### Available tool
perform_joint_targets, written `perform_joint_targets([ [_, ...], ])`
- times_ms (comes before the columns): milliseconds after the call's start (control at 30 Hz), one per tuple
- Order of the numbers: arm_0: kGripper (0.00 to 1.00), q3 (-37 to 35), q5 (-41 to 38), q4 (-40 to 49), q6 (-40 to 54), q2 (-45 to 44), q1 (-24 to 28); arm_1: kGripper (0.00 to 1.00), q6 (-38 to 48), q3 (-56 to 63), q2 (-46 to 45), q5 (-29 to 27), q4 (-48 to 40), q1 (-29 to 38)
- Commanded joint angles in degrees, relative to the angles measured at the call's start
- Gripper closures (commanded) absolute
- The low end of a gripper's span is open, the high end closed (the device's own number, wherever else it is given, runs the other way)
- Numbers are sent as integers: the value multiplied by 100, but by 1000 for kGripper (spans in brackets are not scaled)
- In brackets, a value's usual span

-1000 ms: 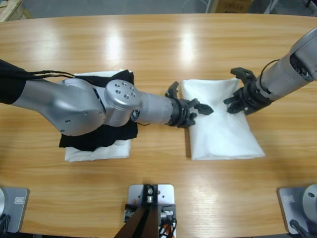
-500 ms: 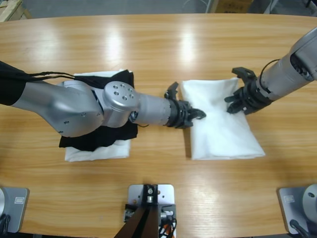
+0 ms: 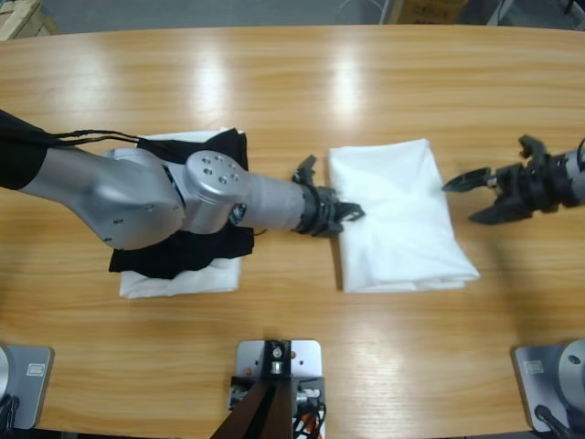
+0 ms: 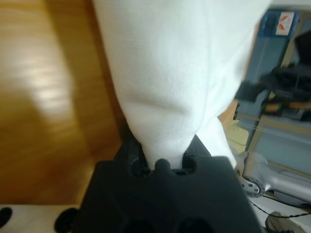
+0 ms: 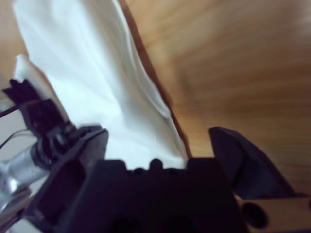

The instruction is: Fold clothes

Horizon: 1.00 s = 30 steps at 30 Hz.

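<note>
White cotton T-shirt (image 3: 399,217) lies folded on the wooden table (image 3: 292,91). I see my left gripper (image 3: 340,212) clamped on the T-shirt's left edge. My right gripper (image 3: 478,195) sits just off its right edge, jaws spread, holding nothing.

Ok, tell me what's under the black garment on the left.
A folded white cloth lies under the black garment, showing along its lower edge. An arm's silver elbow covers most of the pile, so the rest can't be seen.
</note>
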Motion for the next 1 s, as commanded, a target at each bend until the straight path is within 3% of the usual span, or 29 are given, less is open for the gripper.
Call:
perform_joint_targets([
  [33, 1000, 232, -6, 90, -64, 299, 167, 0, 668, 1038, 598, 520, -1658, -114],
  [300, 1000, 204, -15, 90, -54, 315, 167, 0, 763, 1240, 1553, 835, -2620, 44],
  [667, 1000, 204, -42, 60, -27, 324, 167, 0, 854, 1293, 1962, 1162, -2808, 443],
  [833, 1000, 199, -49, 28, -27, 335, 165, 0, 854, 1571, 2704, 1378, -4007, 589],
  [1000, 1000, 204, -42, 27, -27, 333, 158, 9, 863, 1732, 2755, 1445, -4532, 589],
])
